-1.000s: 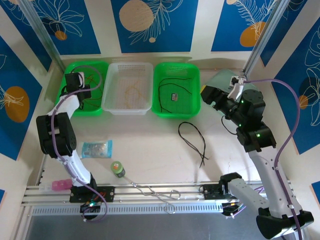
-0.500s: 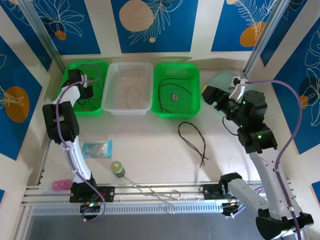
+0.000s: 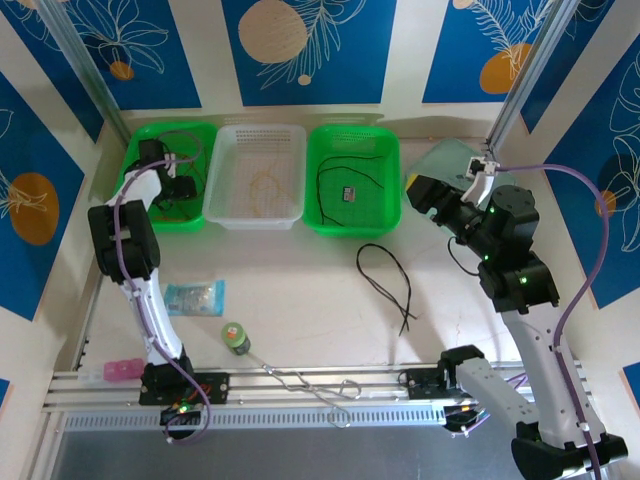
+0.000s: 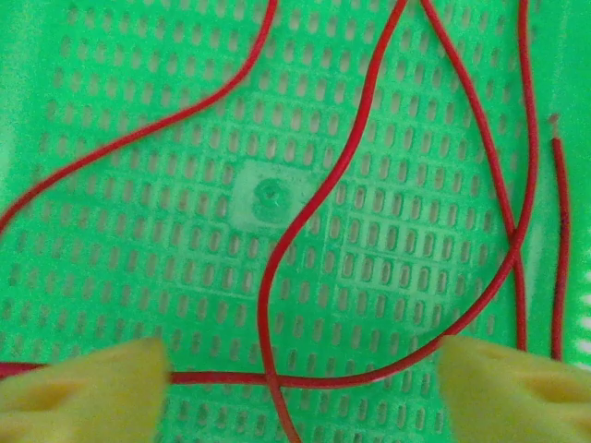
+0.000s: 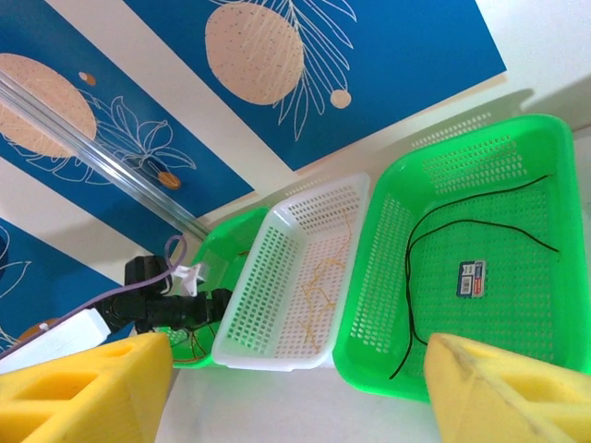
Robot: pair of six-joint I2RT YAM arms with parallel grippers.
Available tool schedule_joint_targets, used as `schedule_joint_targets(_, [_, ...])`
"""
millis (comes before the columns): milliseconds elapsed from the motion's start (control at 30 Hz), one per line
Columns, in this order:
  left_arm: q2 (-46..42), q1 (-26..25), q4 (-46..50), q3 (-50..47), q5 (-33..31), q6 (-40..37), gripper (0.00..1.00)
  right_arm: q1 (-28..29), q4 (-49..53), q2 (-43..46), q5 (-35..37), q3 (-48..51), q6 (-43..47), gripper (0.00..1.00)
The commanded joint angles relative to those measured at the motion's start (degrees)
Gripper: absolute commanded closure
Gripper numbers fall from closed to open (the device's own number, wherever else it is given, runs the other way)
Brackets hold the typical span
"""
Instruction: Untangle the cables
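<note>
Lifting straight up is your best move here, I'd judge. The left gripper (image 4: 305, 369) hangs low inside the left green basket (image 3: 170, 127) at the far left corner of the table (image 3: 300, 300). Its pads are spread wide and clamped on nothing, and a strand of red cable (image 4: 314, 203) lies on the basket floor right between them. Rise without sliding sideways, or a pad may hook that strand and drag it over the rim.

The right gripper (image 5: 295, 378) is also open and empty, hovering near the table's right edge, beside the right green basket (image 3: 355, 131). It looks the better placed for the loose black cable (image 3: 390, 275), which lies folded on the table just in front of that basket. Take it near the bend, so both ends trail free.

Counting up: three baskets stand along the far edge — two green, and one white basket (image 3: 255, 129) between them. There are three black cables — the loose one and two other black cables (image 5: 411, 268) already in the right green basket. One yellow-tan cable (image 5: 323, 272) rests in the white basket. The red strands cross one another, so you cannot tell how many cables they make.
</note>
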State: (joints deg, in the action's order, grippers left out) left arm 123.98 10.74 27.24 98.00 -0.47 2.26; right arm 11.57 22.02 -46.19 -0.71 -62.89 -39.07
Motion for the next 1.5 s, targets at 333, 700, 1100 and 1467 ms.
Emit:
schedule_joint_targets(333, [-19.83,0.38,3.68,2.08,-1.57,-2.32,0.03,-0.20,3.81,5.51,-0.15,-0.39,-1.89,0.28])
schedule_joint_targets(700, [-36.00,1.22,16.44,-13.73,-0.70,4.36,0.11,0.38,2.15,9.13,-0.21,5.23,-3.01,0.28])
schedule_joint_targets(1100, [-39.27,6.35,13.80,-25.18,8.86,12.80,0.22,0.01,2.26,9.19,-1.27,5.65,-1.27,0.28])
schedule_joint_targets(1467, [-36.67,10.43,7.11,-28.77,15.67,17.22,0.51,-0.20,1.19,9.03,-0.87,5.77,-1.62,0.28])
